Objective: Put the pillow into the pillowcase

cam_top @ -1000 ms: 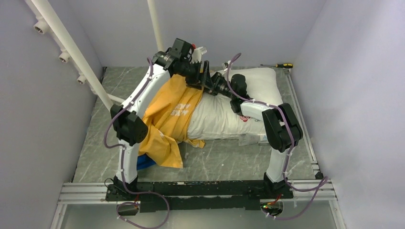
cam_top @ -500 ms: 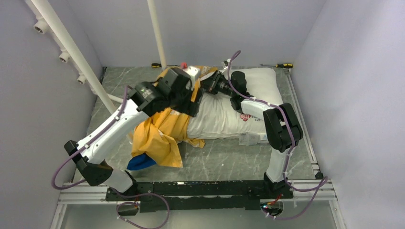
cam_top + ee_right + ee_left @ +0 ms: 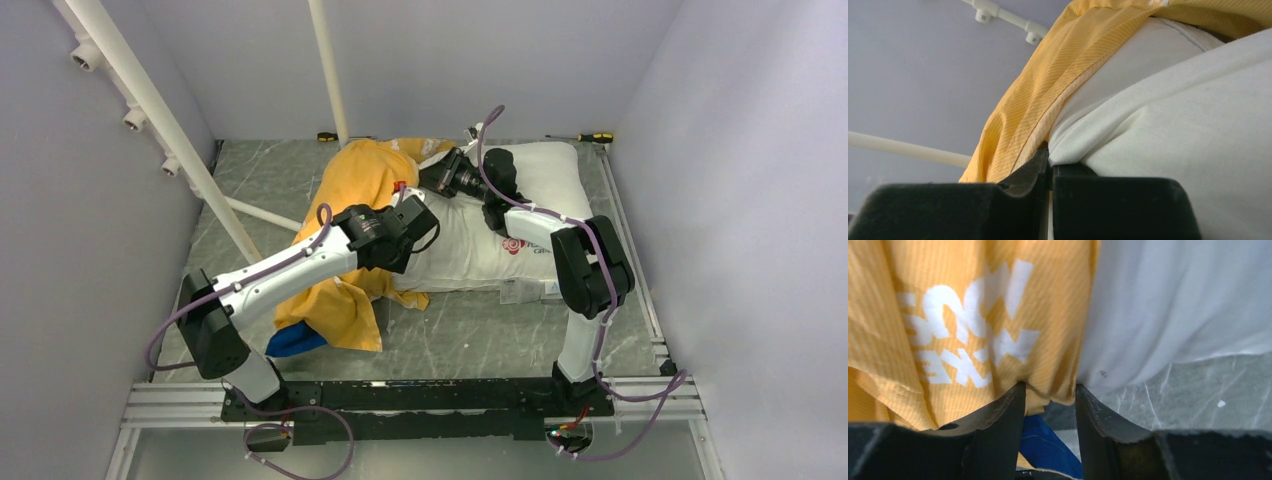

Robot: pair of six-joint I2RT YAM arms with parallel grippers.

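Obs: right tool (image 3: pixel 1049 159) pinched shut on pillow (image 3: pixel 1173 125) edge (anchoring it, I judge); left tool (image 3: pixel 1050 388) half-open astride pillowcase (image 3: pixel 948 315) hem, nothing gripped.

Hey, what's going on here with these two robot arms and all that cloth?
Two robot arms are working a white pillow into a yellow pillowcase on the table. The pillowcase is over the pillow's left end only, and most of the pillow is bare. The right arm's fingers are shut where the hem meets the pillow; which cloth they pinch is unclear. The left arm's fingers stand apart around the hem's lower edge, not clamped.
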